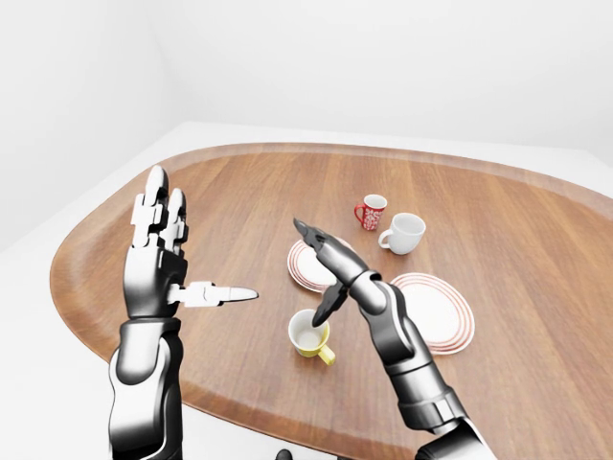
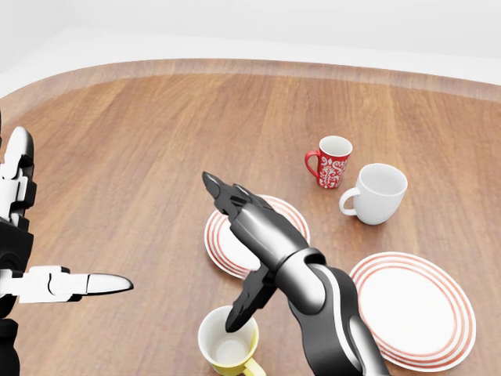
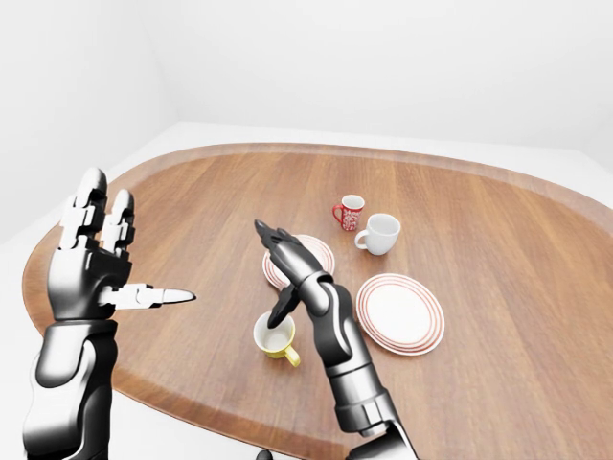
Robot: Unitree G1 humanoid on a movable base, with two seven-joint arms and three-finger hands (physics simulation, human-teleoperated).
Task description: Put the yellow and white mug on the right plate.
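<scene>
A yellow and white mug (image 2: 228, 345) stands upright at the bottom edge of the head view, nearest the robot, its handle turned toward the lower right. Directly over its rim hangs the right hand (image 2: 244, 235), fingers (image 2: 243, 304) spread and empty, one pointing down at the mug's mouth while the others reach up the view; the pose reads as lining up for a grasp, though nothing is gripped yet. At the view's left edge the left hand (image 1: 163, 251) is raised palm-in, its fingers extended and holding nothing, apparently kept clear of the work. Just above the mug lies the left plate (image 2: 223, 235), red-ringed and partly hidden behind the right hand. The right plate (image 2: 423, 307), the mug's destination, sits bare at the lower right, well apart from the mug across the wooden table (image 2: 141, 149). Farther up the view, a red patterned mug (image 2: 332, 161) and a white mug (image 2: 379, 193) stand side by side, near both plates.
</scene>
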